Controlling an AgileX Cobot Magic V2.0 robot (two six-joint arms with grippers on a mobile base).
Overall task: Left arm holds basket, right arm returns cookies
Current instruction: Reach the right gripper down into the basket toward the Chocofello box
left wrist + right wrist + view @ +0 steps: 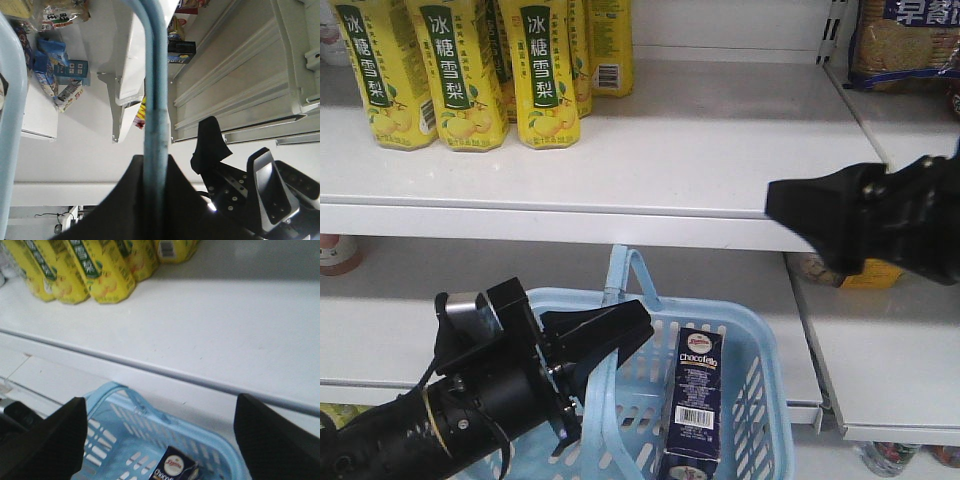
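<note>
In the front view the left arm comes in from the lower left corner, and the left hand is clenched on one hoop handle of the basket, which fills the lower centre of the frame. The left wrist view shows the same grasp from close up: the pale blue handle runs straight up the middle of the frame, pinched between the black fingers at the bottom edge. The cookie box stands roughly upright inside the basket, towards its right side, with its barcode facing the camera and its base cut off by the bottom edge. The right hand sits at the middle right of the front view, level with the front edge of the upper shelf, above and to the right of the basket and well apart from the box. It is released: in the right wrist view its two fingers lie far apart in the lower corners, with nothing between them, and the basket and the top of the box show below. Yellow bottles stand on the upper shelf at the upper left.
</note>
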